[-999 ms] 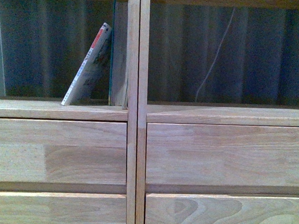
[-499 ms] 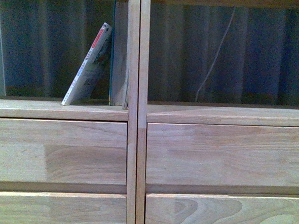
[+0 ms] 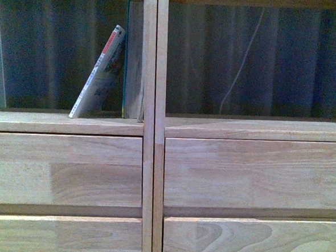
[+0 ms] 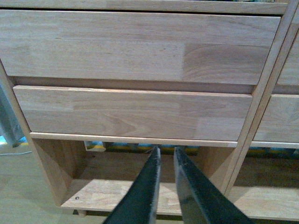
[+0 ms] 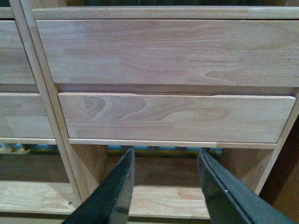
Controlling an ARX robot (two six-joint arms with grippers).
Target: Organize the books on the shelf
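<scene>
In the front view the pale wood shelf (image 3: 151, 125) fills the frame. In its left bay a thin white paperback (image 3: 100, 73) with a red-and-white spine leans rightward against an upright teal-edged book (image 3: 133, 61) standing by the centre divider. Neither gripper shows in the front view. My left gripper (image 4: 164, 151) is slightly open and empty, in front of the left bay's lower drawer front (image 4: 131, 112). My right gripper (image 5: 166, 156) is open and empty, in front of the right bay's lower drawer front (image 5: 173, 116).
The right bay's upper compartment (image 3: 257, 63) holds no books; a thin white cord (image 3: 240, 62) hangs behind the open back. Below the drawers are open bottom compartments (image 4: 121, 186) (image 5: 159, 196). The floor (image 4: 18, 186) shows by the shelf's left leg.
</scene>
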